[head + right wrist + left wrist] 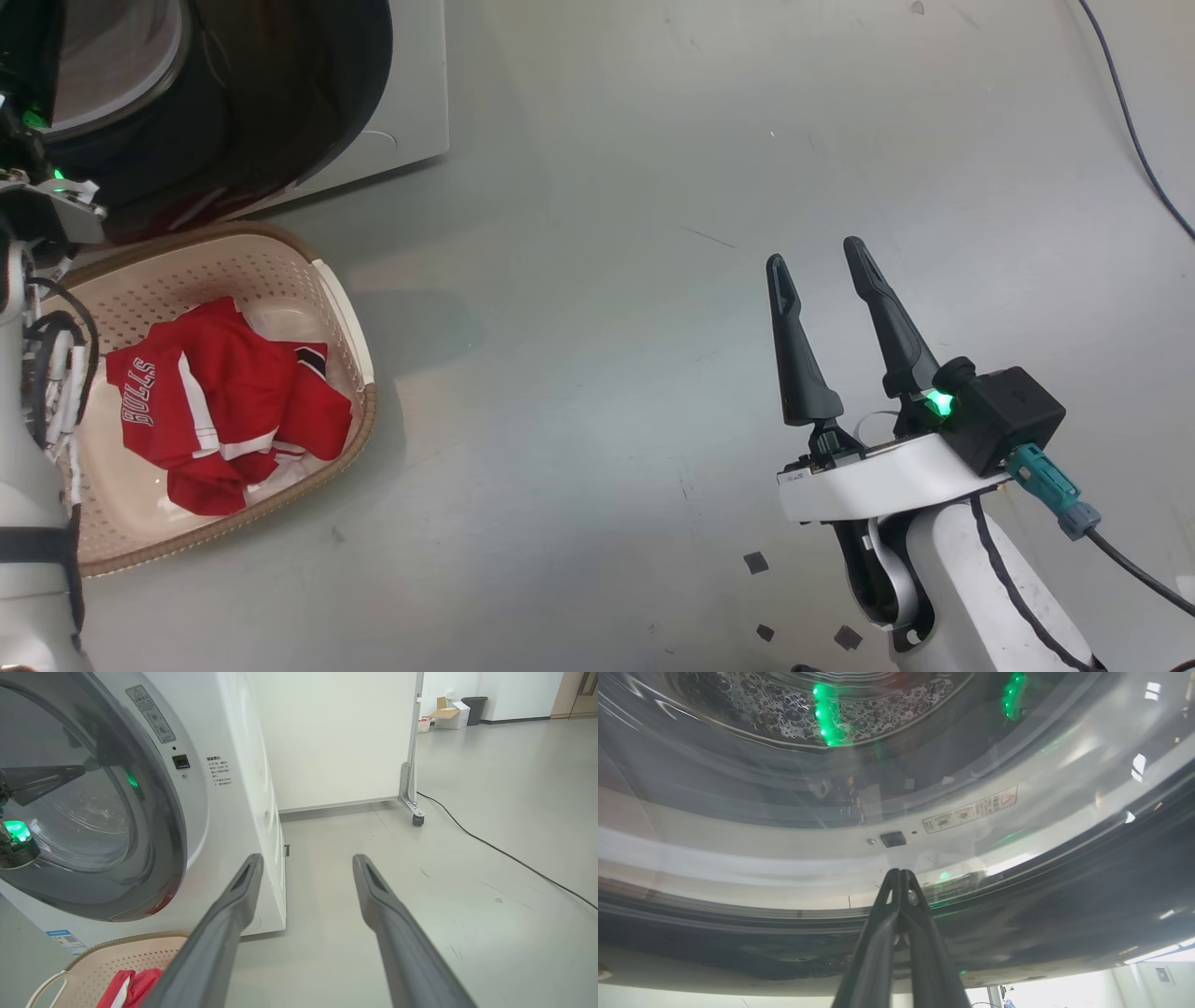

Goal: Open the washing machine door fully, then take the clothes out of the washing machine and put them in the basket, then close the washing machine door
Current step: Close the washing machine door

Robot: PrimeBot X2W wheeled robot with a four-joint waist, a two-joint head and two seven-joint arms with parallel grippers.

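Observation:
The white washing machine [411, 103] [243, 788] stands at the upper left. Its black-rimmed washing machine door [280, 112] [154, 835] [1017, 914] is swung almost against the front, and the latch hole shows through the glass. My left gripper [900, 873] is shut and empty, with its tips touching the outside of the door; its dark fingers [46, 775] show against the glass. The red clothes [215, 401] [128, 987] with "BULLS" lettering lie in the cream basket [345, 308] [121, 942] on the floor below the door. My right gripper [818, 257] [308, 858] hangs open over bare floor, well right of the basket.
A dark cable [1130, 121] [490, 844] runs across the grey floor at the right. A wheeled partition [411, 765] stands behind the washer, with boxes and a bin [453, 714] far back. Small dark tape scraps [754, 562] lie near my right arm.

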